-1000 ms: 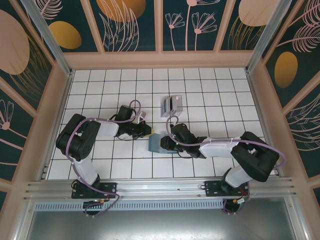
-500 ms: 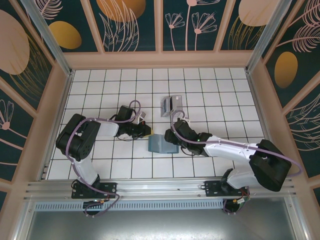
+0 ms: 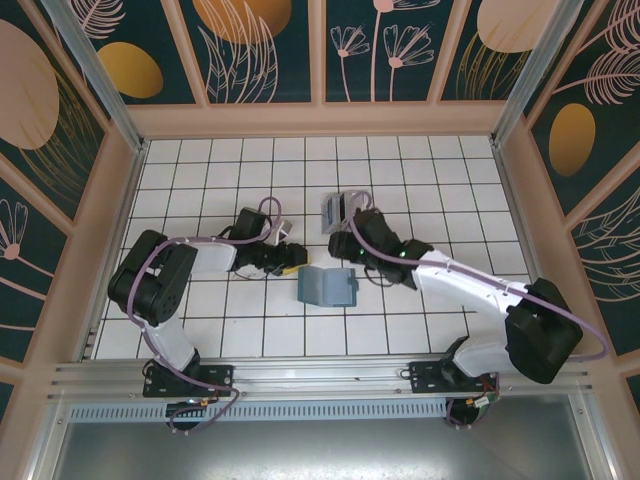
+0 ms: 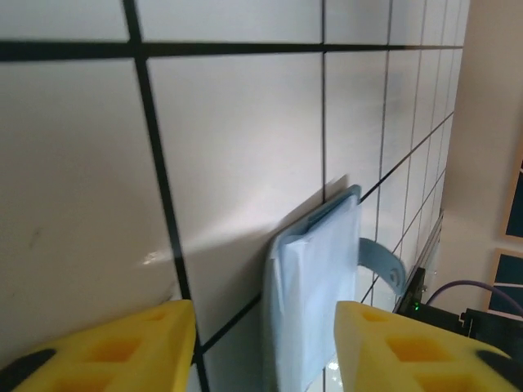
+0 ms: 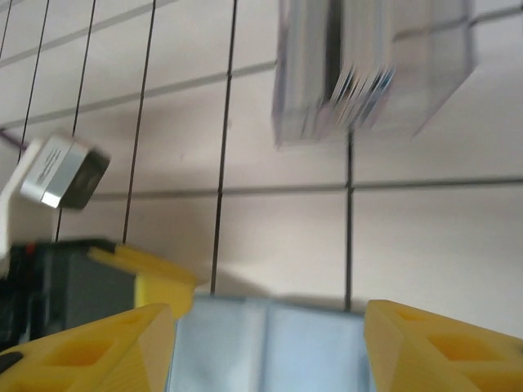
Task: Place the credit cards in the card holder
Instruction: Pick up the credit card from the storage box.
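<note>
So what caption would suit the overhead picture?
The left arm and right arm flank the teal card holder; credit cards sit beyond.

text: none legible | label [image 5: 61, 170] on grey block: print too blurred

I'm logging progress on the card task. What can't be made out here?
- Count of the credit cards: the right wrist view is motion-blurred; from above they are too small.
- Lower part of the card holder: cut off by the right wrist view's bottom edge.
- Contents of the card holder: it lies open, but the right wrist view blurs its sleeves.
</note>
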